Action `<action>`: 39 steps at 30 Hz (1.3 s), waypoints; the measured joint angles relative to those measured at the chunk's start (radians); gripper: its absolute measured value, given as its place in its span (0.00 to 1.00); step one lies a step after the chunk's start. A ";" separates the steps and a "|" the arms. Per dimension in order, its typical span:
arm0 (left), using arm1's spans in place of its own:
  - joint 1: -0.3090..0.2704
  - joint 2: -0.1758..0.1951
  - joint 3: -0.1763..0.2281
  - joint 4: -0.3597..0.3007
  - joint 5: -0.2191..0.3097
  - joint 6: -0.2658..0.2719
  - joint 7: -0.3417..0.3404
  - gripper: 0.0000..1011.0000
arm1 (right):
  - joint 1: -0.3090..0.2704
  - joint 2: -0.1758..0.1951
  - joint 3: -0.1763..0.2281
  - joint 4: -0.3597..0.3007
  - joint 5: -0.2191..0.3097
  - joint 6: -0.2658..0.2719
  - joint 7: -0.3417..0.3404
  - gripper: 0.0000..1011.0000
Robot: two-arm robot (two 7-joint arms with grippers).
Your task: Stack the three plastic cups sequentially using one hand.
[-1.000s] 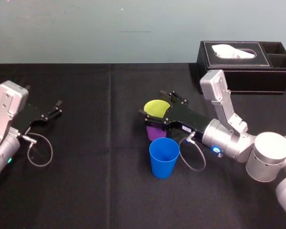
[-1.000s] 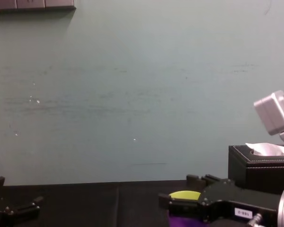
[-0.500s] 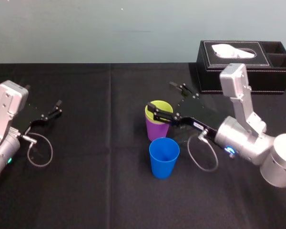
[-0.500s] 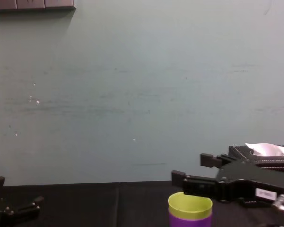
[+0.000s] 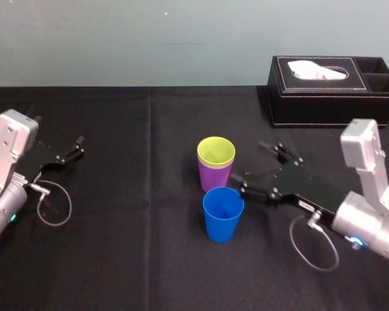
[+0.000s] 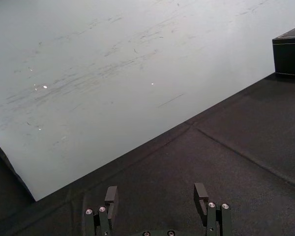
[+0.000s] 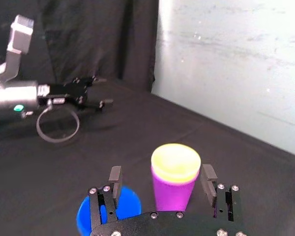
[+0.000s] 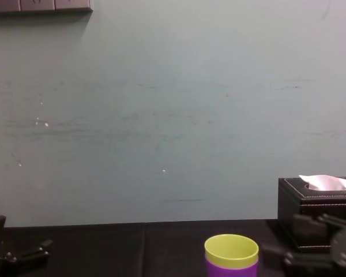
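Low beside the blue cup [image 5: 223,214], the right gripper [image 5: 247,160] holds its jaws apart, empty — left gripper [image 5: 78,148] parked, jaws apart.

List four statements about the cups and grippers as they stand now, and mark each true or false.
1. The yellow-green cup sits nested in the purple cup. True.
2. The blue cup is stacked on top of the other two. False: it stands alone on the table, nearer the robot.
3. The right gripper grips the blue cup. False: its jaws are open and empty, to the right of the cups.
4. The left gripper is far to the left of the cups. True.
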 joint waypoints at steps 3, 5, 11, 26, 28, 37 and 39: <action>0.000 0.000 0.000 0.000 0.000 0.000 0.000 1.00 | -0.045 0.039 0.013 -0.019 0.009 -0.012 0.020 0.99; 0.000 0.000 0.000 0.000 0.000 0.000 0.000 1.00 | -0.060 0.050 0.016 -0.023 0.011 -0.017 0.027 0.99; 0.000 0.000 0.000 0.000 0.000 0.000 0.000 1.00 | -0.106 0.080 0.024 -0.026 0.027 -0.032 0.050 0.99; 0.000 0.000 0.000 0.000 0.000 0.000 0.000 1.00 | -0.118 0.091 -0.014 0.027 0.015 -0.060 0.100 0.99; 0.000 0.000 0.000 0.000 0.000 0.000 0.000 1.00 | -0.105 0.085 -0.025 0.042 0.009 -0.060 0.106 0.99; 0.000 0.000 0.000 0.000 0.000 0.000 0.000 1.00 | -0.057 0.052 -0.063 0.101 -0.004 -0.061 0.121 0.99; 0.000 0.000 0.000 0.000 0.000 0.000 0.000 1.00 | -0.051 0.047 -0.068 0.108 -0.005 -0.061 0.123 0.99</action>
